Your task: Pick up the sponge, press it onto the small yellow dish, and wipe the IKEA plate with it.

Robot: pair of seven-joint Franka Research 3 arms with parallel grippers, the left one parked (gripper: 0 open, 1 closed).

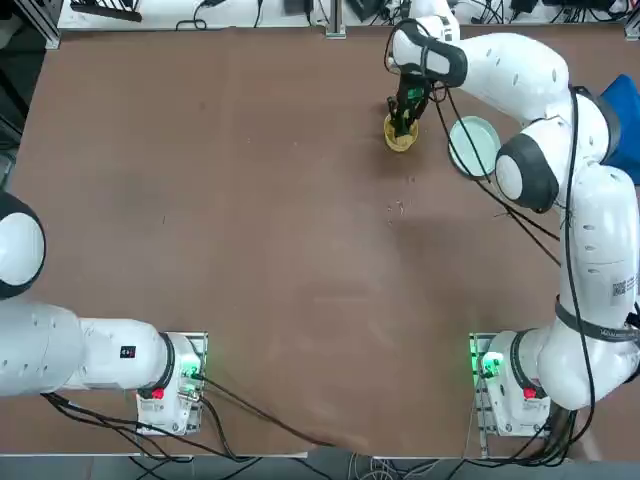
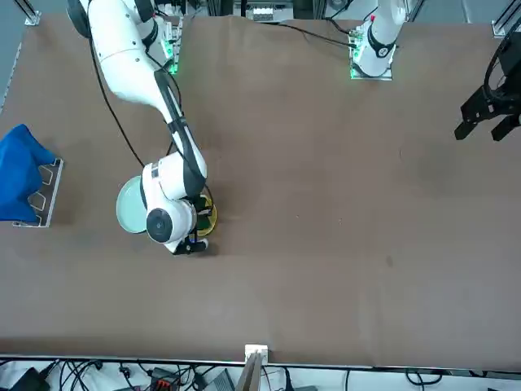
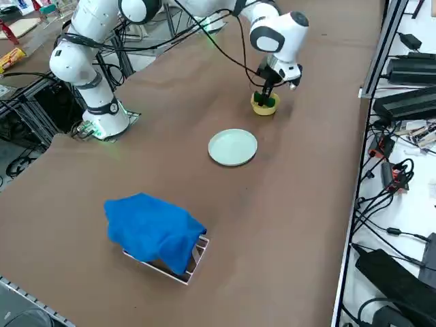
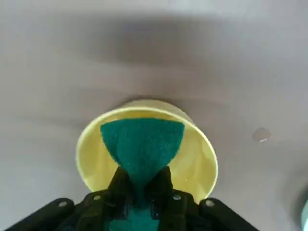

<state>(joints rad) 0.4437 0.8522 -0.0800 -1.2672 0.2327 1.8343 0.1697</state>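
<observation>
- Your right gripper (image 4: 140, 192) is pinched tight on the sponge (image 4: 142, 144), which is in the small yellow dish (image 4: 195, 159), leaving room inside its rim.
- The IKEA plate (image 1: 474, 140) sits near the dish; in the top view, bare table (image 1: 250, 200) shows between them.
- You have the blue cloth (image 3: 153, 230) on its rack well beyond the plate.
- The wide table centre lies open for you.

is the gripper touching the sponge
Touching. The wrist view shows the right gripper pinching the green sponge between its fingers, over the yellow dish.
</observation>
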